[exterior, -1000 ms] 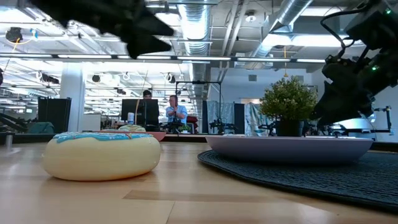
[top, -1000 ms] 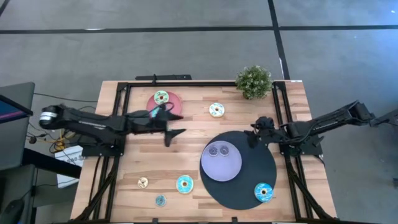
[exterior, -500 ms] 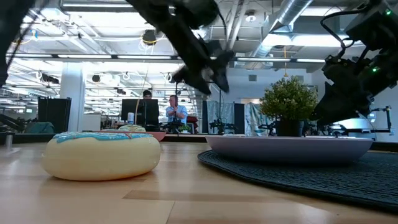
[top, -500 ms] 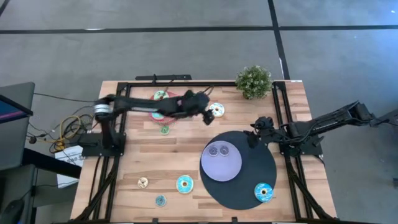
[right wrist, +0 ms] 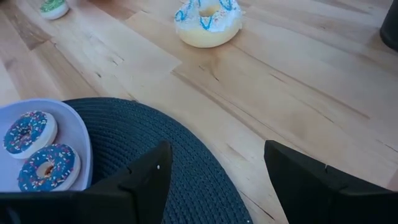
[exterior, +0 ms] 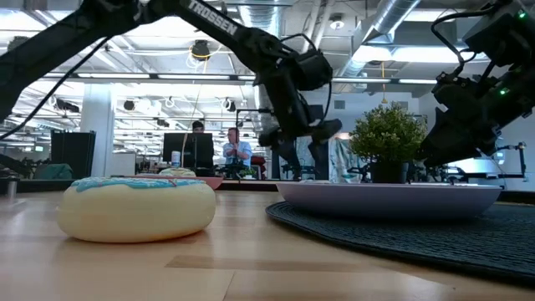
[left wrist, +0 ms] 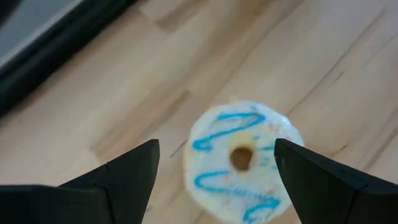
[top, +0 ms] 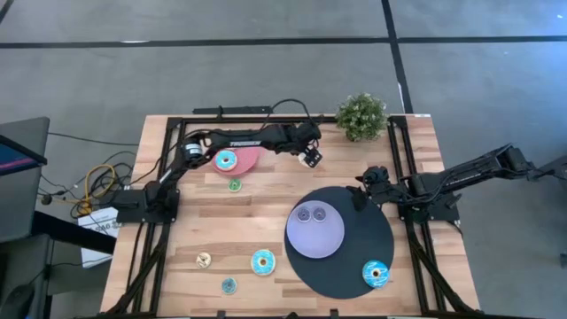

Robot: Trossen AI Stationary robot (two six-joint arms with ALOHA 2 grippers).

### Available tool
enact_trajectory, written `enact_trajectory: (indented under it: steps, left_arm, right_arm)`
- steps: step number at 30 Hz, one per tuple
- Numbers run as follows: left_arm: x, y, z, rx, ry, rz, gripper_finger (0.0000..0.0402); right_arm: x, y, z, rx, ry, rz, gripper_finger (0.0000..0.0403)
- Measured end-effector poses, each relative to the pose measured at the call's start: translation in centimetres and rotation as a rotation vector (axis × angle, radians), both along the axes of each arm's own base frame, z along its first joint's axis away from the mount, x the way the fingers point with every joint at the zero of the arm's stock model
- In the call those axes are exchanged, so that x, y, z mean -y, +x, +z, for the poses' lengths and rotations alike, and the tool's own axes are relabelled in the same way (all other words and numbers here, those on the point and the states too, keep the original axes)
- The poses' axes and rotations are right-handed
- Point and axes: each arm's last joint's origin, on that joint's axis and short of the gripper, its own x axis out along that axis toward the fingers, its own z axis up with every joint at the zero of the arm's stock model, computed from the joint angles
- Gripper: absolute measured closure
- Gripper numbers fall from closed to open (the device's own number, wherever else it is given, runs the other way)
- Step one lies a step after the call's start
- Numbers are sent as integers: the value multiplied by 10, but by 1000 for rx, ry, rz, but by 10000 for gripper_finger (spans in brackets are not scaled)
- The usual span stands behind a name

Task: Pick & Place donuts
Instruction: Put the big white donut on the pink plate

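Note:
A cream donut with blue zigzag icing point(left wrist: 242, 158) lies flat on the wood near the table's far edge. My left gripper point(top: 310, 157) hovers over it, open, with one finger on either side point(left wrist: 216, 146) and nothing held. A teal donut point(top: 226, 160) lies on the pink plate point(top: 248, 158), and a small green donut point(top: 234, 185) lies just in front of that plate. Two blue-iced donuts point(top: 312, 213) lie on the lavender plate point(top: 315, 239). My right gripper point(top: 363, 190) waits open at the mat's far right edge point(right wrist: 217, 180).
The lavender plate sits on a round dark mat point(top: 354, 266), which also carries a teal donut point(top: 376, 273). A teal donut point(top: 262, 262) and two small donuts point(top: 203, 260) point(top: 229, 285) lie near the front edge. A potted plant point(top: 361, 115) stands at the far right.
My left arm has swung from beside the pink plate toward the table's right and far edge. It now reaches out over the cream donut, and the gripper has come down over it. The right arm has kept still.

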Motion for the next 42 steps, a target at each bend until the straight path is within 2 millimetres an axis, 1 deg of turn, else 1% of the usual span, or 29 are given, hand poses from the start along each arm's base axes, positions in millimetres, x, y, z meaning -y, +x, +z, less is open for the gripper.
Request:
enact_trajectory:
  steps: [5,15,18,23,30,37,42]
  left_arm:
    - [0,-1,-8,-27,-26,0,91]
    - [-1,-3,-10,-48,-27,19,91]
    - [1,-4,-16,-46,-33,25,92]
    - [5,-3,-18,-55,-14,35,102]
    - [6,-3,-18,-38,-28,67,112]
    - [20,-4,-30,-49,-31,83,113]
    - [21,-4,-38,-12,-38,102,113]
  right_arm:
    - [-2,0,0,-6,-8,24,159]
    - [-2,0,0,0,-11,25,159]
    - [-2,0,0,0,-10,24,159]
    - [-2,0,1,2,-9,24,159]
    - [-2,1,1,14,-7,24,159]
    - [-2,2,2,16,-11,28,159]
    - [-2,2,2,19,-10,28,159]
